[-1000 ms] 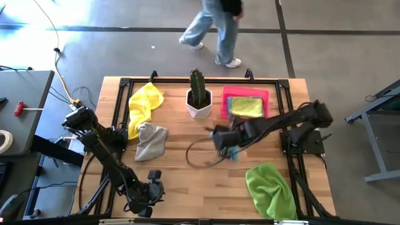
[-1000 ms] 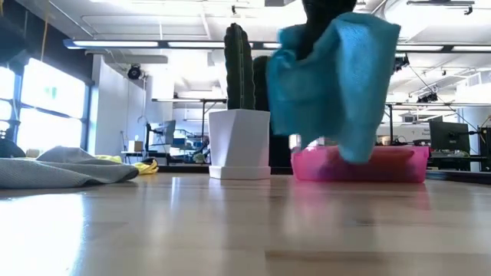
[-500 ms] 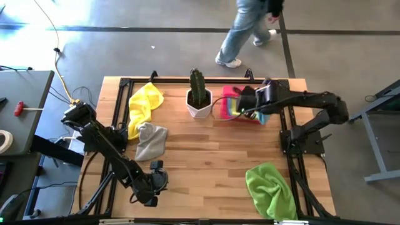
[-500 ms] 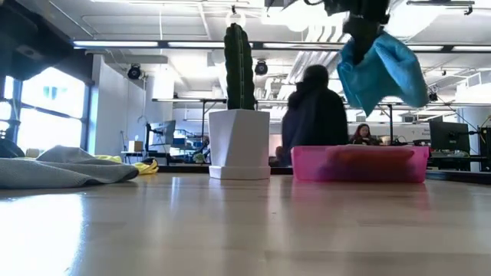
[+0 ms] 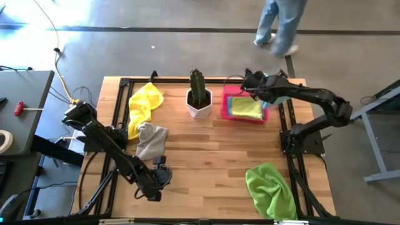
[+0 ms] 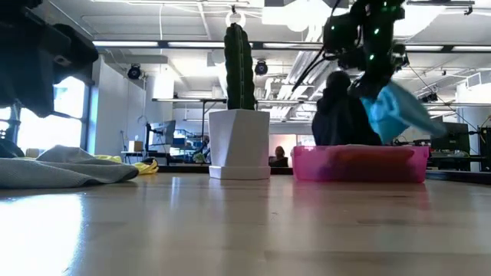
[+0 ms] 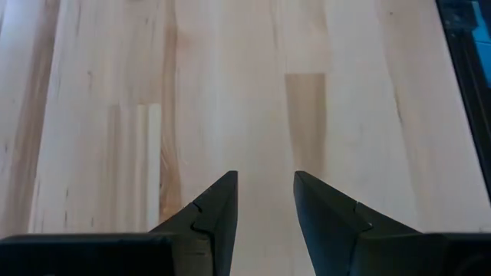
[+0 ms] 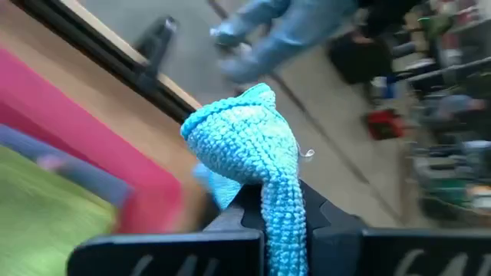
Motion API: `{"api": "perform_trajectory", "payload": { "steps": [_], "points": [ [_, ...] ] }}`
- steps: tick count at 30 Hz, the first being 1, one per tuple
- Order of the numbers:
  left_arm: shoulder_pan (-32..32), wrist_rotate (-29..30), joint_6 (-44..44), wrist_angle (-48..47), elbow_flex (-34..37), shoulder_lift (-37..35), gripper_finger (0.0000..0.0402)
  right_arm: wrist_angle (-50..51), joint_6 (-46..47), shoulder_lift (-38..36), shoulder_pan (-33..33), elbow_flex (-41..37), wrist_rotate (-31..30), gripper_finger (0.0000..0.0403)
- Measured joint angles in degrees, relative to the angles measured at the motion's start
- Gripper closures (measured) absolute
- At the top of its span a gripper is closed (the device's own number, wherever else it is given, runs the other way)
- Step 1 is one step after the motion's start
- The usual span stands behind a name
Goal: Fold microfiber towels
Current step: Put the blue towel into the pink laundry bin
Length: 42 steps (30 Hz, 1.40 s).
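Note:
My right gripper (image 5: 267, 92) is shut on a light blue towel (image 6: 395, 111) above the far right end of the pink tray (image 5: 225, 103). A folded yellow-green towel (image 5: 247, 107) lies in the tray. A yellow towel (image 5: 144, 103) and a grey towel (image 5: 151, 140) lie crumpled at the table's left. A lime green towel (image 5: 270, 187) lies at the near right. My left gripper (image 5: 160, 177) is open and empty over bare wood near the front edge; it also shows in the left wrist view (image 7: 265, 199). My right gripper pinches a bunched part of the light blue towel (image 8: 270, 192) between its two fingers, several layers together. A hump of cloth (image 8: 242, 126) sticks out past the fingertips. The rest (image 6: 406, 119) hangs slack below the gripper, clear of the tray.
A cactus in a white pot (image 5: 199, 97) stands just left of the tray. A black frame (image 5: 284, 125) runs along the table's edges. A person (image 5: 281, 25) walks on the floor beyond the far edge. Bare wood lies in the table's middle (image 5: 212, 150).
My right gripper has carried the blue towel from the table's middle up and toward the far right, over the pink tray; the towel hangs lower and closer to the tray than half a second ago. My left gripper has shifted a little toward the right and far edges.

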<state>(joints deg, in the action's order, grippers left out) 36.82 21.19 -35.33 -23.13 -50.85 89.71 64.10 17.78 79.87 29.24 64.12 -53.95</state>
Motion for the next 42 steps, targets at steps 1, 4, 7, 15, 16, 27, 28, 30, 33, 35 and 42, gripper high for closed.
{"api": "perform_trajectory", "payload": {
  "steps": [1, 4, 7, 15, 16, 27, 28, 30, 33, 35, 42],
  "points": [
    [-0.2, 0.0, 0.0, -0.1, 0.0, 0.0, 0.0282, -5.0, -3.1, 0.4, 0.9, -0.9, 2.1, 0.0402],
    [-0.5, 0.0, 0.0, -0.2, 0.0, 0.0, 0.0282, -22.1, -15.8, 2.2, 2.5, -5.1, 10.3, 0.0402],
    [-0.5, 0.0, -0.1, -0.2, 0.0, 0.0, 0.0282, -35.2, -27.8, 4.5, 2.8, -8.9, 22.5, 0.0402],
    [-0.3, 0.0, -2.7, -1.4, 0.0, 0.0, 0.0282, -38.4, -40.1, 6.1, 0.8, -10.1, 40.8, 0.0402],
    [-0.3, 0.0, -2.9, -1.4, 0.0, 0.0, 0.0282, -38.0, -40.5, 6.1, 0.6, -10.1, 41.4, 0.0402],
    [-0.3, 0.0, -3.0, -1.3, 0.0, 0.0, 0.0282, -34.6, -38.6, 6.1, 0.6, -10.1, 49.6, 0.0366],
    [-0.3, 0.0, -3.0, -1.3, 0.0, 0.0, 0.0282, -34.6, -38.6, 6.1, 0.6, -10.1, 50.7, 0.0354],
    [-0.3, 0.0, -3.0, -1.3, 0.0, 0.0, 0.0282, -34.5, -38.3, 6.1, 0.6, -10.0, 52.1, 0.0329],
    [-0.3, 0.0, -3.0, -1.3, 0.0, 0.0, 0.0282, -34.1, -37.6, 6.1, 0.6, -10.0, 52.4, 0.0291],
    [-0.3, 0.0, -3.0, -1.4, 0.0, 0.0, 0.0282, -32.9, -35.5, 6.0, 0.6, -9.6, 52.3, 0.0272],
    [-0.3, 0.0, -3.0, -1.4, 0.0, 0.0, 0.0282, -29.4, -33.0, 6.0, -2.0, -5.5, 50.6, 0.0250]
  ]
}}
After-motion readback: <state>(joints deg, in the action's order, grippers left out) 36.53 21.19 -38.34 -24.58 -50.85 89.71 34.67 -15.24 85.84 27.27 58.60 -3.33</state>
